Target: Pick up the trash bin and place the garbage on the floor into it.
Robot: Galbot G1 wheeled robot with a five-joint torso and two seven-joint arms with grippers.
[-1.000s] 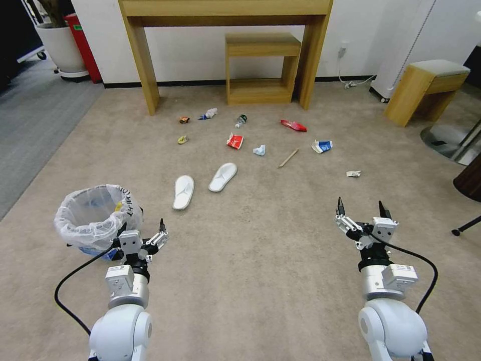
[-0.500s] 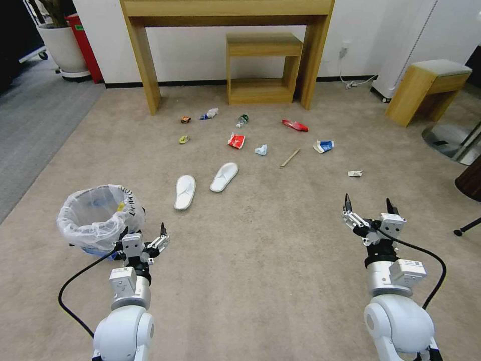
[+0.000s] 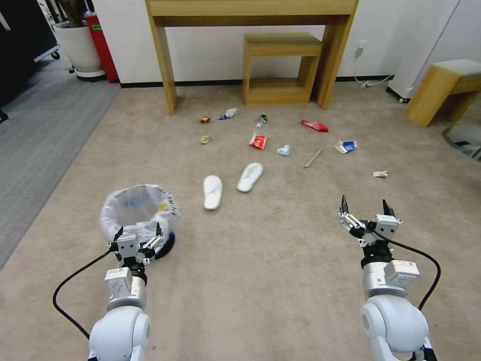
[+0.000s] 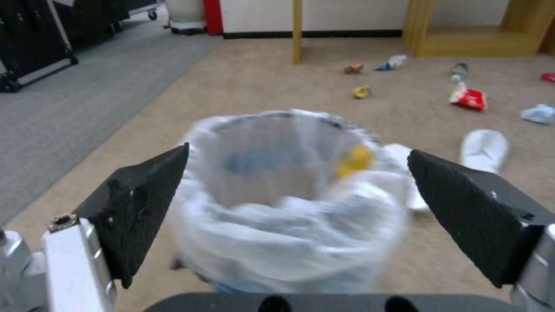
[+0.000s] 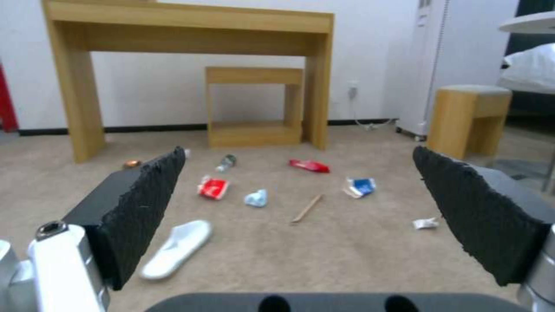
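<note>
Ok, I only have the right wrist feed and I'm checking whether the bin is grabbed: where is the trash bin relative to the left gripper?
Observer: The trash bin stands on the carpet directly ahead of the left gripper.
Operator: Is the gripper closed on it?
Observer: No. In the left wrist view the fingers are spread open on either side of the bag-lined rim. One pad is near the bag's edge and the other is clear of it.
Operator: Anything inside the bin?
Observer: A yellow item lies against the liner inside, but it is too blurred to identify.
</note>
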